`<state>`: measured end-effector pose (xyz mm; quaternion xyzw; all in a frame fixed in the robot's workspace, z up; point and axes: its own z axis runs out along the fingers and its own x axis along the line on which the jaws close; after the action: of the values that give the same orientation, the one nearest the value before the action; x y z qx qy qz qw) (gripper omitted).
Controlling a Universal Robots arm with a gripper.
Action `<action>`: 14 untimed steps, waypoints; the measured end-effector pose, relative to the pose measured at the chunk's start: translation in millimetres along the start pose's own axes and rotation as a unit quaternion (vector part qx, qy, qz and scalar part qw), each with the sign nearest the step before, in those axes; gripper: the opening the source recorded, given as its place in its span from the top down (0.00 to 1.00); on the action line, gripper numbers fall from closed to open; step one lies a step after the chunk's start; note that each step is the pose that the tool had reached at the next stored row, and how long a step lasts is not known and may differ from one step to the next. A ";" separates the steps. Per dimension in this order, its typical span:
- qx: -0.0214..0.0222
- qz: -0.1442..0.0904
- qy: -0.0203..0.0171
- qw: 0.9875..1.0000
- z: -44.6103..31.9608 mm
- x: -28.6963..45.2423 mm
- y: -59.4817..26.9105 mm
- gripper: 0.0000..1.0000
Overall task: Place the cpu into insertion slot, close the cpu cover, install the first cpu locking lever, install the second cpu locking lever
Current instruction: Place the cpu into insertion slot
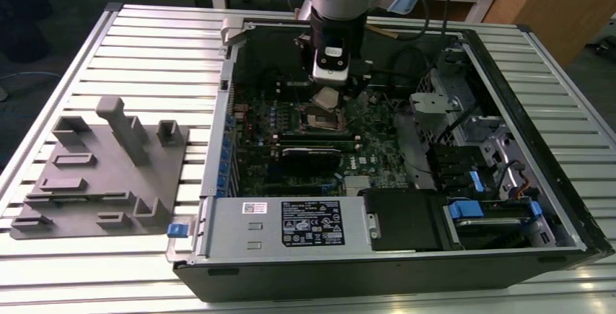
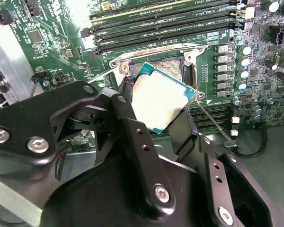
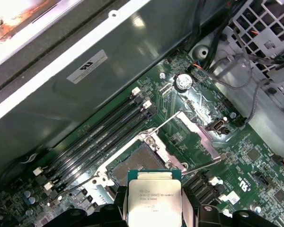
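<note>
The claw (image 2: pixel 157 108) is closed on the cpu (image 2: pixel 160 100), its black fingers (image 2: pixel 181 126) pressing two opposite edges of the chip. The silvery top of the cpu faces both wrist views. In the exterior view the arm reaches down into the open computer case (image 1: pixel 385 279), which lies on the slatted metal surface (image 1: pixel 144 54) towards the exterior view's right edge.

The cpu hangs just over the insertion slot (image 3: pixel 138 166), not seated in it: the slot's pin field shows bare beyond the chip's far edge, and in the second wrist view the chip overlaps only the slot's nearer rim. The slot sits on the green circuit board (image 3: pixel 260 161), just beside a row of long black memory slots (image 3: pixel 99 137).

The cpu cover (image 3: pixel 198 126) is swung up and away from the slot, hinged at one side. Two thin wire locking levers (image 3: pixel 164 124) stand free of their catches on either side of the slot.

A grey moulded fixture (image 1: pixel 106 177) rests near the surface's edge at the exterior view's left, close beside the case.
</note>
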<state>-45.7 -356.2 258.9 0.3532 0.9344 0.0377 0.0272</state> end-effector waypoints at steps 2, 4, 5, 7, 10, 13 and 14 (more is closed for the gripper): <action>0.000 0.009 -0.001 1.000 0.2 0.0 0.0 0.46; 0.001 0.026 -0.002 1.000 0.4 0.1 0.0 0.46; 0.001 0.035 -0.003 0.999 0.5 0.0 0.0 0.46; 0.001 0.054 -0.005 0.999 0.7 0.0 -0.1 0.46; 0.002 0.080 -0.007 0.997 1.2 0.0 -0.1 0.46; 0.003 0.108 -0.010 0.994 1.7 0.1 -0.1 0.46; 0.003 0.117 -0.011 0.993 1.8 0.1 -0.1 0.46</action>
<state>-45.7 -356.1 257.0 0.4601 0.8866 0.0342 0.0314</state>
